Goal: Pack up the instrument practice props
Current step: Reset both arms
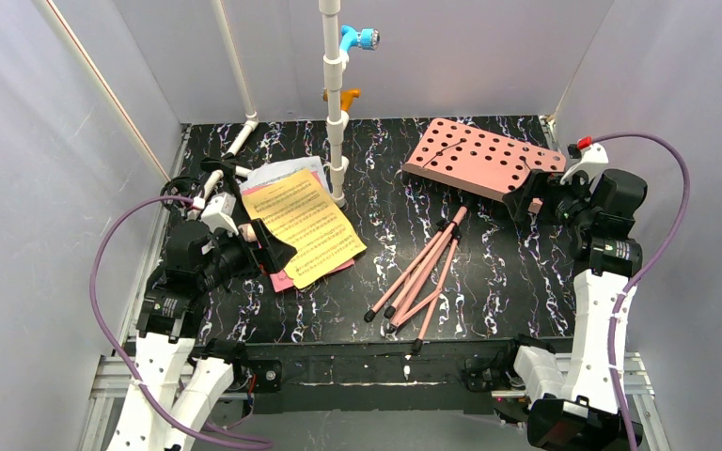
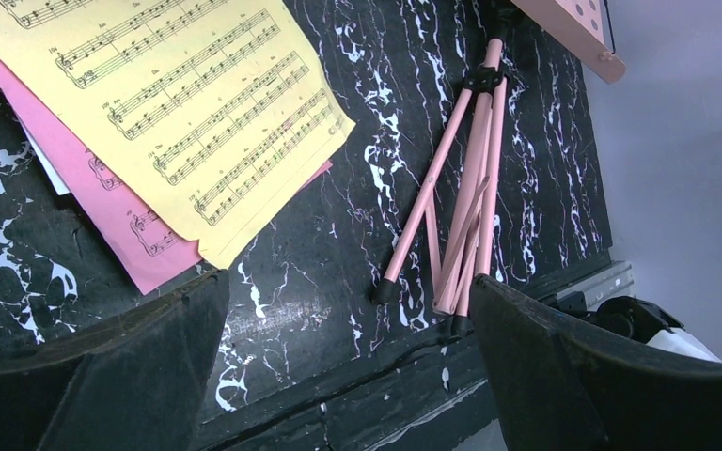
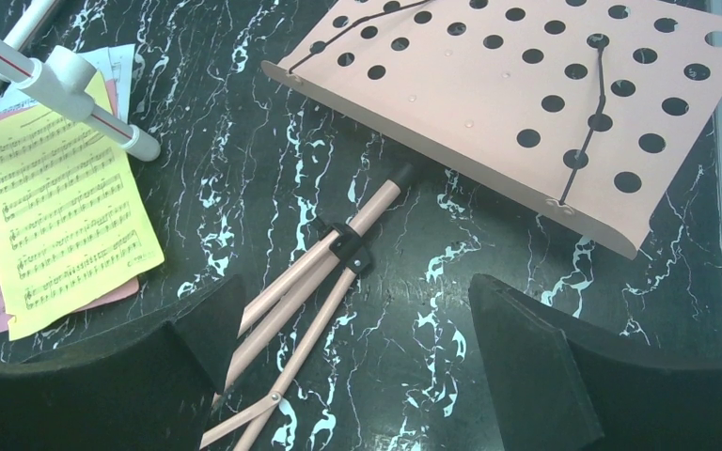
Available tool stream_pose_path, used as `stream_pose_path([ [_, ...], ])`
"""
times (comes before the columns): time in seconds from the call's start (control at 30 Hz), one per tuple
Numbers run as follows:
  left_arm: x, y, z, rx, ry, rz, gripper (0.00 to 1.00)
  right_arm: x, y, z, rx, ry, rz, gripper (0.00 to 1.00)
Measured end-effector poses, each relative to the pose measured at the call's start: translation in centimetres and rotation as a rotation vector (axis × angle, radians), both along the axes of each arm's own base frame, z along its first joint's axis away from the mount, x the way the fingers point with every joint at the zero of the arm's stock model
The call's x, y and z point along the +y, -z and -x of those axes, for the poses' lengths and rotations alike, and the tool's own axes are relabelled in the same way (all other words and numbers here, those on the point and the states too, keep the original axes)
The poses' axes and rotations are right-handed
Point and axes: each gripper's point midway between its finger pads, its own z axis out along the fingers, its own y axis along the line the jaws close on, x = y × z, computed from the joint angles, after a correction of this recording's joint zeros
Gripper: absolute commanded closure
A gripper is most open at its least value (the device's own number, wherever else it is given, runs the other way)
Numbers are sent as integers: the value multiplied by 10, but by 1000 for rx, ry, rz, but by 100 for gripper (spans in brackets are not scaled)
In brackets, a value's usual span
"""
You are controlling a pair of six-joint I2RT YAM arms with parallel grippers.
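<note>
The pink music stand lies flat on the black marbled table. Its hole-punched desk [image 1: 484, 158] [image 3: 526, 85] is at the back right. Its folded tripod legs [image 1: 428, 268] [image 2: 461, 207] [image 3: 310, 282] point toward the front edge. At the left, a yellow sheet-music page [image 1: 306, 225] [image 2: 179, 103] [image 3: 56, 207] tops a pink page [image 1: 282, 277] [image 2: 103, 207] and a white one [image 1: 291, 172]. My left gripper [image 1: 271, 246] [image 2: 348, 285] hovers open over the pile's near left edge, holding nothing. My right gripper [image 1: 526, 199] [image 3: 357, 287] hangs open and empty beside the desk's near right corner.
A white pipe frame [image 1: 336, 103] [image 3: 66, 80] with a blue fitting [image 1: 362, 38] and an orange fitting [image 1: 346, 94] stands at the back centre, its foot touching the pages. Another white pipe [image 1: 240, 136] leans at the back left. Grey walls close in three sides.
</note>
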Motion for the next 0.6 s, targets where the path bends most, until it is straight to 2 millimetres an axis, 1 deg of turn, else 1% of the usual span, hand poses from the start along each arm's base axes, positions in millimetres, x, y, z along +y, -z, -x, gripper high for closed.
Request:
stream_pose_path([
  [0.17,-1,-5,1,-11,6,1,2,0,0,0,0,0,0,2],
  [0.37,-1,-6,2,-7,12,1,2,0,0,0,0,0,0,2],
  [0.6,-4,-20,6,-35,34,13,2,0,1,1,2,7,-9,2],
])
